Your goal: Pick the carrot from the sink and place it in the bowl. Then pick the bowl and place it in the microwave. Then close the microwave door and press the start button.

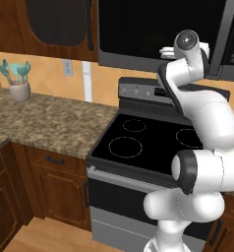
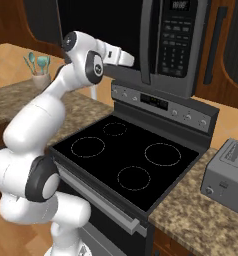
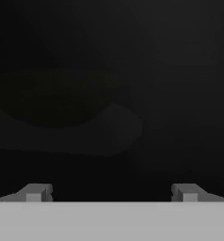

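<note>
The black microwave hangs above the stove, and its door is closed. My arm reaches up in front of the door. My gripper is open, its fingertips wide apart with nothing between them. In the hand view a dim wide round shape, the bowl, rests on the paler turntable plate ahead and left of the fingertips, apart from them. The carrot is hidden in the gloom. The sink is out of view.
Below the arm lies a black cooktop with a grey control panel at the back. A grey toaster stands on the right counter. A utensil holder sits on the granite counter at left.
</note>
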You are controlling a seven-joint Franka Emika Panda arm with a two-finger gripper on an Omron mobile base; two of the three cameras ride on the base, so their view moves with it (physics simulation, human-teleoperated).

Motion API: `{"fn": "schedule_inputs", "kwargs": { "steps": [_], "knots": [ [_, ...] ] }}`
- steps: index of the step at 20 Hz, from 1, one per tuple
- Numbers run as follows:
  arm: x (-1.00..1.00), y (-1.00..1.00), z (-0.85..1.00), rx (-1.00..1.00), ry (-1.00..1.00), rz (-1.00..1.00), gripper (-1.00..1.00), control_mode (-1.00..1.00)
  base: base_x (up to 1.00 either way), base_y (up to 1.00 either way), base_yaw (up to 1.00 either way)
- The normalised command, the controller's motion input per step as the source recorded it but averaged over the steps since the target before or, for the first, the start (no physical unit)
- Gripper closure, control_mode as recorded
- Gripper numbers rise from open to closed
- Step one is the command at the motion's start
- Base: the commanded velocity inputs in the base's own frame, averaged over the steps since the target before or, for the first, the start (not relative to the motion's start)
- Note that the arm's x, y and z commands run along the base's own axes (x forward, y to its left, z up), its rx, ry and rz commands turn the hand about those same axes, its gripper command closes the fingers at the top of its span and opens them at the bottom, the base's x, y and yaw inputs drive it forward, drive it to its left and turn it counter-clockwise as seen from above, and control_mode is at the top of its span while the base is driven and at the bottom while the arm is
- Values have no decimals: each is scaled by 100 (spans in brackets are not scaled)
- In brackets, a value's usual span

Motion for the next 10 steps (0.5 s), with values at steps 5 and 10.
{"fn": "schedule_inputs", "kwargs": {
  "steps": [5,10],
  "knots": [
    [89,-31,-8,2,-11,0,-100,-100,0,0,0],
    [66,-17,-3,2,-3,0,-100,-100,0,0,0]
  ]
}}
